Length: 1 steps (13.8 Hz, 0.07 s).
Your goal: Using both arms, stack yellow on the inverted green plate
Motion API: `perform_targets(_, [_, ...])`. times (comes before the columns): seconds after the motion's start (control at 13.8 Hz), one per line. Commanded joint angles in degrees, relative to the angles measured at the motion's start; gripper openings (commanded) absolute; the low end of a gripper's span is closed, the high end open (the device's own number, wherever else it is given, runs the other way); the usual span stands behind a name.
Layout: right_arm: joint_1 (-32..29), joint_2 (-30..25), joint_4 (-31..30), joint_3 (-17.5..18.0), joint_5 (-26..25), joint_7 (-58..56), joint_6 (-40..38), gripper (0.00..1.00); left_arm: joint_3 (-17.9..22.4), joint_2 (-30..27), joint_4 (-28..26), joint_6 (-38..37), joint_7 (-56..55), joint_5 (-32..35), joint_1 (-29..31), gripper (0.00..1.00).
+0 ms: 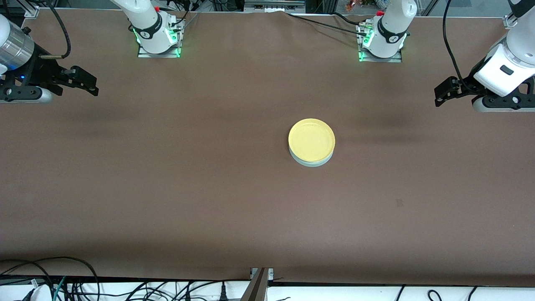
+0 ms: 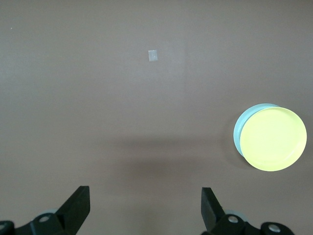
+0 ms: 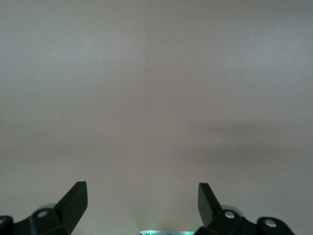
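The yellow plate (image 1: pixel 312 139) is seen resting on top of the green plate (image 1: pixel 311 162), of which only a pale crescent of rim shows along the edge nearer the front camera. The stack is placed on the brown table (image 1: pixel 167 175), somewhat toward the left arm's end, and nothing is set around it or against it. In the left wrist view the yellow plate (image 2: pixel 272 139) is shown with the green plate's (image 2: pixel 240 128) rim peeking out at one side, and a small pale patch (image 2: pixel 153 56) is seen on the table surface, well apart from the stack.

The left gripper (image 1: pixel 439 94) is held above the table at the left arm's end, well apart from the plates, with its fingers (image 2: pixel 77 205) spread apart and nothing between them. The right gripper (image 1: pixel 90 85) is held above the table at the right arm's end, its fingers (image 3: pixel 74 200) likewise spread wide and empty.
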Motion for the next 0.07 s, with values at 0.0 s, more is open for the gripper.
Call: perform_targets(0.0, [-1.09,-0.07,0.24,1.40,-1.17,-1.34,0.11,1.00,-0.37,-0.42,0.23,-0.30,0.91,-0.85,-0.02,1.00])
